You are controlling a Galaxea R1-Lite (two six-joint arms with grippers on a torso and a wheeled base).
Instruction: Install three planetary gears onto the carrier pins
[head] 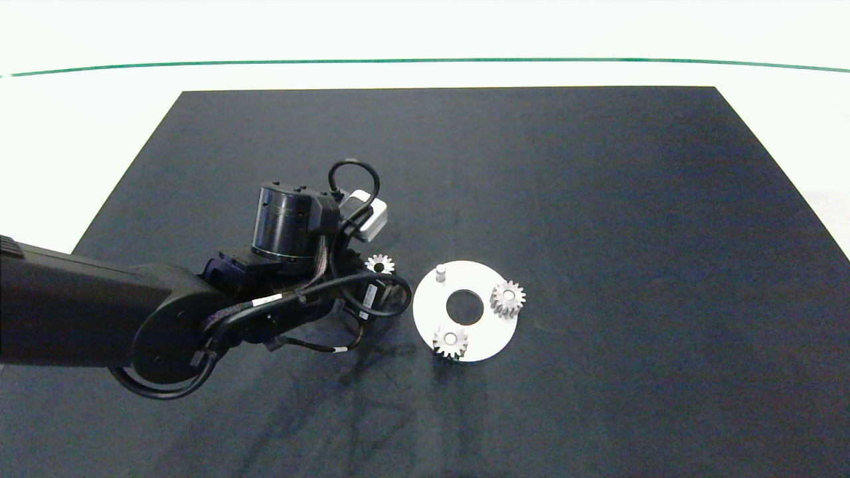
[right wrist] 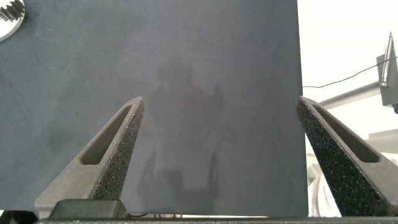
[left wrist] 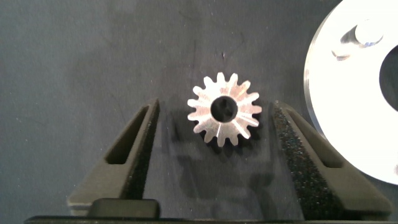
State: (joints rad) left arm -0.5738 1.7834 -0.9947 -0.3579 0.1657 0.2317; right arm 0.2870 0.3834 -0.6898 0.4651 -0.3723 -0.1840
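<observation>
The left end effector (left wrist: 214, 146) hangs over the loose planetary gear (left wrist: 224, 109), its jaws spread wide with the gear flat on the black mat (head: 597, 199) between them and touching neither pad. This third gear lies just beside the edge of the white disc (head: 495, 332) that faces the left arm, near the one bare carrier pin (head: 439, 272). The other two gears (head: 508, 299) (head: 450, 341) already sit on their pins.

Probable faults from this position:
- The gear lies flat, so closing pads may ride over the teeth or push it sideways.
- A sideways push could drive the gear, or a finger, against the disc rim and shift the disc (the seated gears would move with it).
- A tilted grasp would likely jam the bore on the pin.

The right end effector (right wrist: 217, 155) is parked, spread open and empty, over the mat near its edge; its arm is absent from the head view.

The left arm's wrist hides the fingers in the head view, so their height above the mat cannot be judged. The wrist view cuts off most of the disc.
</observation>
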